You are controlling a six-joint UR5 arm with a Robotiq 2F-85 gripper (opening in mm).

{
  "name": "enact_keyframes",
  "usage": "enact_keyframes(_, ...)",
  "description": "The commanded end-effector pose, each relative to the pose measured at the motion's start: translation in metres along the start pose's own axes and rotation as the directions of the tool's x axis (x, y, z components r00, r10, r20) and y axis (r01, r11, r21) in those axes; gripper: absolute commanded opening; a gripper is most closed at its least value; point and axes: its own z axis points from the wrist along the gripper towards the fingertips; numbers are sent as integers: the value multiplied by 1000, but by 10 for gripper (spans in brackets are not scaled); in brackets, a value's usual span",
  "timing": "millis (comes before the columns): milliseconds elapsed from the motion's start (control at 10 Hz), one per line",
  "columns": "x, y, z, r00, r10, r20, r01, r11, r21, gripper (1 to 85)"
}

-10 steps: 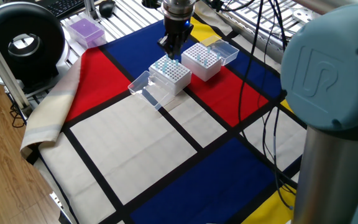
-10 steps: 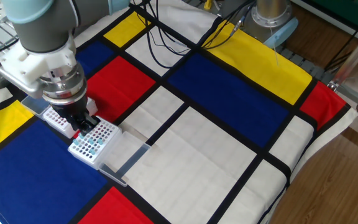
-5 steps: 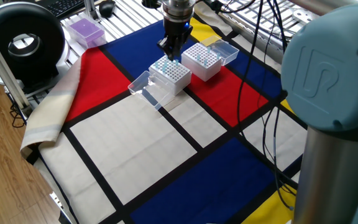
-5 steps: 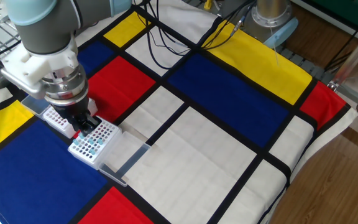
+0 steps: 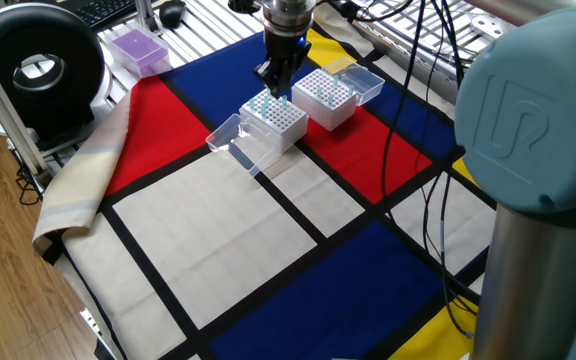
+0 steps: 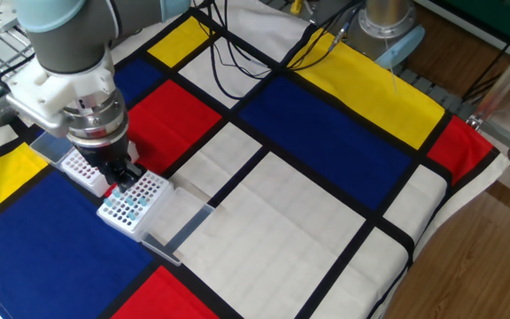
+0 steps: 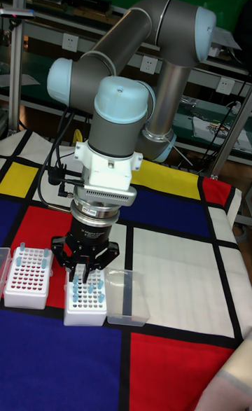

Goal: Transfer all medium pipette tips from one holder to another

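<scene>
Tall fixed view: the gripper (image 7: 84,269) was seen hanging straight down over the near rack (image 7: 85,299), its fingers drawn close together just above the back rows of that rack. Whether a tip was pinched between the fingers could not be told; the gap was too small and dark to be read in any view. The near rack was a white block with a grid of holes, and pale blue tips (image 7: 95,286) were seen standing in some of its holes, mostly along the back and one side. Its clear lid (image 7: 128,297) lay open flat on the cloth, touching the rack's side away from the far rack. The far rack (image 7: 29,278) stood just beside the near rack, apart from it by a narrow strip of cloth, with a few tips at its corners and its own clear lid folded out on the side away from the near rack.

From the other fixed view, the gripper (image 6: 118,175) was placed over the edge of the near rack (image 6: 134,203) closest to the far rack (image 6: 81,168). From one fixed view, the near rack (image 5: 273,122) was set on the red and white panels of the checked cloth (image 5: 208,230), and a purple box (image 5: 136,48) lay well apart from it, off the cloth
</scene>
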Motion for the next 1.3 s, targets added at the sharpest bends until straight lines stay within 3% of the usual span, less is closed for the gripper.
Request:
enact_keyframes(0,2,1,2,1000,10,11,-10,1000,-11,290)
enact_keyframes(1200,16,1,6,1000,27,14,-27,1000,-12,273)
